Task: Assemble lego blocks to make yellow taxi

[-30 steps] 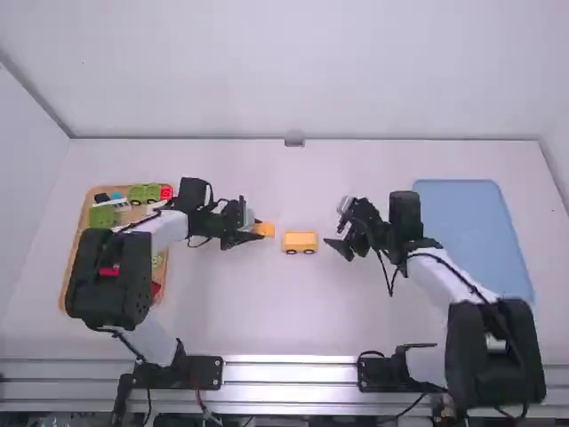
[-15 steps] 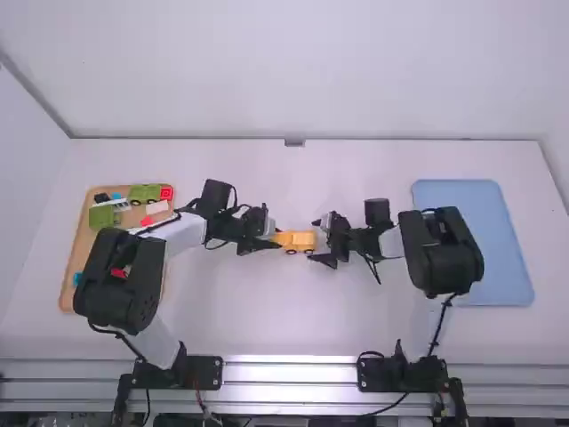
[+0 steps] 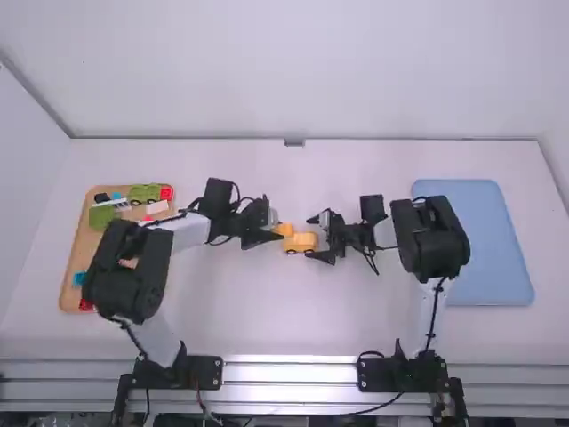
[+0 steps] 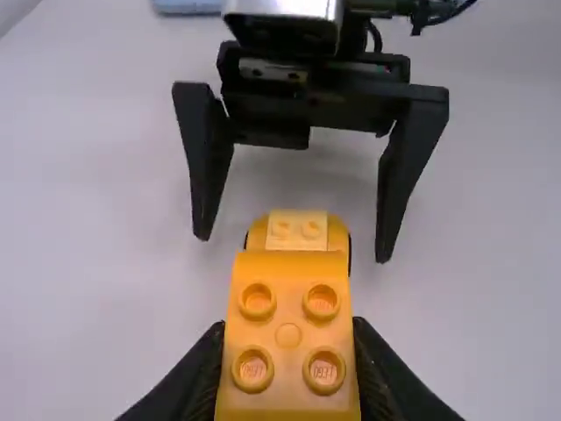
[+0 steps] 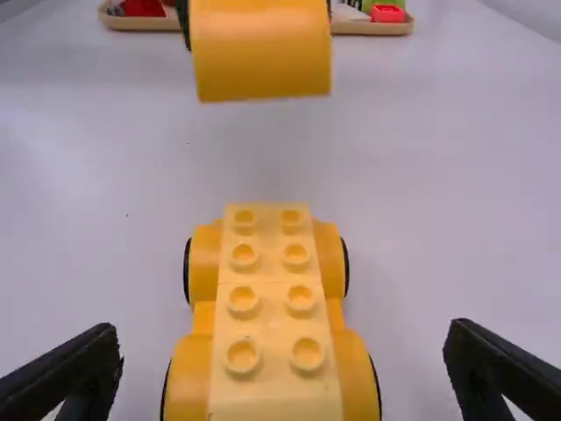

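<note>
Two yellow taxi pieces, apart.
I hold a studded yellow block [image 4: 289, 303] raised near one end of the yellow car base [image 5: 272, 320], upright on dark wheels.

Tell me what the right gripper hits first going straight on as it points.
Most likely the yellow wheeled base, lined up between the open fingers of the right gripper; how close it is looks hard to judge.

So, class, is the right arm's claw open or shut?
Open. The right arm's claw has its fingers spread wide, with a gap between each finger and the yellow car base.
</note>
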`<action>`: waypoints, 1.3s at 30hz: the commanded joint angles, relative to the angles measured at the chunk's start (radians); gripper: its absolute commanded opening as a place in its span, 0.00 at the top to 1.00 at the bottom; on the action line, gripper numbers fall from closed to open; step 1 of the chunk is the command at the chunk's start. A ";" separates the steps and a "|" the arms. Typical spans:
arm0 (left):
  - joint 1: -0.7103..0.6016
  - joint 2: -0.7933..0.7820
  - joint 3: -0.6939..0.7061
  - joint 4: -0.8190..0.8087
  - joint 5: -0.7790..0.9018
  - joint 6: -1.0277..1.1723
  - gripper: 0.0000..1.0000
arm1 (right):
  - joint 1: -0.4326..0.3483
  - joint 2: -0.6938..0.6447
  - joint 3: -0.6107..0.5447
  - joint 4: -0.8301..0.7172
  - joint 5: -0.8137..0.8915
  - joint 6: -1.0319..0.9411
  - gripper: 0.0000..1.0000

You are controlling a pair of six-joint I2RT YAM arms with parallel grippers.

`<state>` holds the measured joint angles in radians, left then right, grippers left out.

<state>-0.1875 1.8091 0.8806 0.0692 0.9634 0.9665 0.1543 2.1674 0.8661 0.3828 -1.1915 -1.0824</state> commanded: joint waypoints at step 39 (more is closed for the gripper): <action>-0.061 0.057 -0.005 0.046 0.018 -0.034 0.80 | 0.054 0.018 -0.003 -0.051 0.123 0.031 0.51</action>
<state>-0.2279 1.8393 0.8806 0.1093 0.9634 0.9382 0.2104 2.1674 0.8661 0.3470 -1.0828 -1.0565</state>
